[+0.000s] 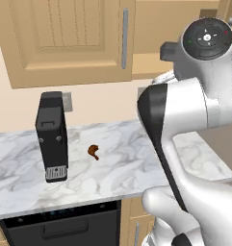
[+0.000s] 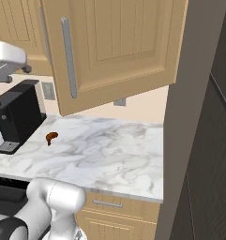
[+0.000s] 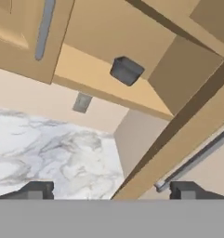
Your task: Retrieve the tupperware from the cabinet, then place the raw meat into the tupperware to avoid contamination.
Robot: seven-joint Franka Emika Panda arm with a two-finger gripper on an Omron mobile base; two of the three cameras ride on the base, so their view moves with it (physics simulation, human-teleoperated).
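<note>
Grey tupperware (image 3: pixel 127 70) sits on the wooden shelf (image 3: pixel 104 79) inside the open cabinet (image 3: pixel 146 42), set back from the shelf's front edge in the hand view, small and blurry, lid or contents not readable. From the left base view the robot's own white arm covers the open part of the cabinet, so only a sliver of shelf shows beside the closed door (image 1: pixel 69 38). In the right base view the swung-out door (image 2: pixel 114 47) with its grey bar handle (image 2: pixel 68 56) blocks the shelf entirely.

Gripper (image 3: pixel 111 190): both dark finger tips stand far apart at the bottom of the hand view, jaws wide, nothing between them, well below and short of the tupperware.

Raw meat (image 1: pixel 94 152) lies on the marble counter (image 1: pixel 117 168), just right of the black appliance (image 1: pixel 52 137), not touching it; also seen at (image 2: pixel 51 137). In the hand view only a dark red speck at the left edge, cut off.

Open counter stretches right of the meat to the counter's end against a tall dark panel (image 2: pixel 208 140). The open door's edge and its bar handle (image 3: pixel 192 160) run diagonally close to the right finger tip. A grey wall outlet (image 3: pixel 82 102) sits on the backsplash below the shelf. Dark oven front (image 1: pixel 64 226) under the counter, cut by the frame.
</note>
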